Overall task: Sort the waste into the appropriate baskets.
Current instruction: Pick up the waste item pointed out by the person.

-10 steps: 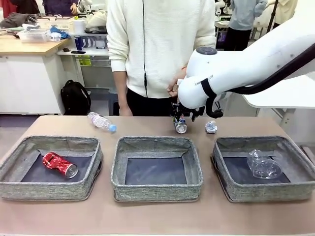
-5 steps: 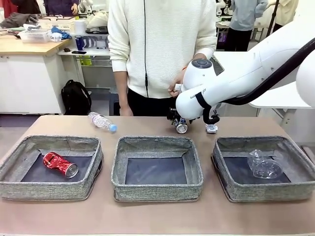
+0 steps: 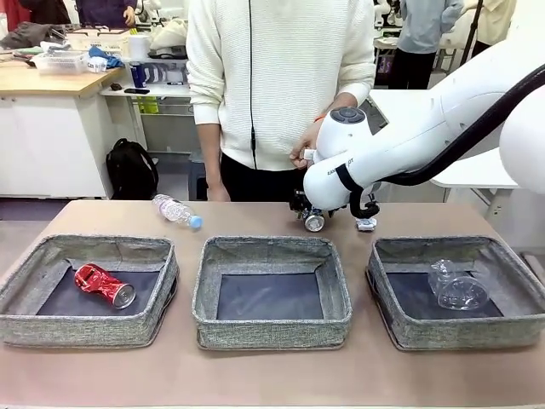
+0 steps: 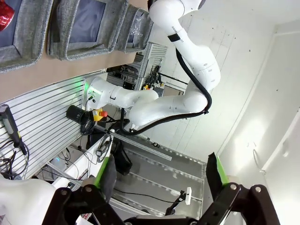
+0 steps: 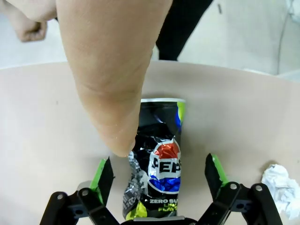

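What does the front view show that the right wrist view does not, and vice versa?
Front view adds three grey woven-fabric baskets, a crushed red can in the left one, a clear plastic cup in the right one, and a clear blue-capped bottle on the table. Right wrist view adds the right gripper, open, fingers flanking the crushed dark blue-silver can without touching. Both share that can and the crumpled white paper ball.

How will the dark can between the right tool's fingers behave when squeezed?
The dark can looks crumpled, so probably light and liable to give. Lying on its side, it may roll if nudged, though dents should limit that.
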Action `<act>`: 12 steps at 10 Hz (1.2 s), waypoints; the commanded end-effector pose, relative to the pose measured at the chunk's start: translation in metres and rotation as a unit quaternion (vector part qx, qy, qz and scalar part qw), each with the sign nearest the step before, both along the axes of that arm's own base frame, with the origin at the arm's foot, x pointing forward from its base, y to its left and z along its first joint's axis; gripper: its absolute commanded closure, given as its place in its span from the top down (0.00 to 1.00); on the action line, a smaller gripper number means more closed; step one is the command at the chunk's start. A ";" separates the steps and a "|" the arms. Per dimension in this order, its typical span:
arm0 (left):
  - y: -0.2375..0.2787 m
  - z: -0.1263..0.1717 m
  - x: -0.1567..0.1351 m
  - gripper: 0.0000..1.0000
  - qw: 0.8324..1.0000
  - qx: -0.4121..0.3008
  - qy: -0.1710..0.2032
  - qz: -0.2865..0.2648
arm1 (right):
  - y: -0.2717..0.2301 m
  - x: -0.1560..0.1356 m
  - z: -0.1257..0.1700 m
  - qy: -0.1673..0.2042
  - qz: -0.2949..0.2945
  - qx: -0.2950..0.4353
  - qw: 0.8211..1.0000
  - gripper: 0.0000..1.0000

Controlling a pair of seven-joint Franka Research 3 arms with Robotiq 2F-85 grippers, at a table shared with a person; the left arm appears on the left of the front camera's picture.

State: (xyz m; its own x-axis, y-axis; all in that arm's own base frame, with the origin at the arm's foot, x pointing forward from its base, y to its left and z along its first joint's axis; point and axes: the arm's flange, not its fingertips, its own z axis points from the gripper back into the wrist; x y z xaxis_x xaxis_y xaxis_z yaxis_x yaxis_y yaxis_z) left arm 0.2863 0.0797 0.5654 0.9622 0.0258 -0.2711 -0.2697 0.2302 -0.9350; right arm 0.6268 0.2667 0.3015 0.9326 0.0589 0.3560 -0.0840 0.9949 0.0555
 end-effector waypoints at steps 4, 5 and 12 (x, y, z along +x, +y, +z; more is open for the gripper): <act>0.000 0.003 -0.003 1.00 1.000 -0.005 -0.004 -0.003 | 0.007 0.002 0.000 0.011 -0.018 -0.005 1.000 0.35; 0.000 0.003 -0.003 1.00 1.000 -0.005 -0.004 -0.003 | 0.007 0.002 -0.001 0.014 -0.017 -0.006 1.000 0.00; 0.000 0.003 -0.003 1.00 1.000 -0.005 -0.004 -0.003 | 0.007 0.004 0.000 0.032 -0.018 -0.014 0.999 0.00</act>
State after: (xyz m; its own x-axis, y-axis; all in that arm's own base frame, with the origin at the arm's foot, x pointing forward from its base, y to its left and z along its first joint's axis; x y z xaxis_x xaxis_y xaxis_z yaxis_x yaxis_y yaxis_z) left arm 0.2863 0.0797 0.5654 0.9622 0.0258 -0.2712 -0.2697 0.2302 -0.9350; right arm 0.6281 0.2682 0.3054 0.9462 0.0587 0.3183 -0.0747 0.9965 0.0383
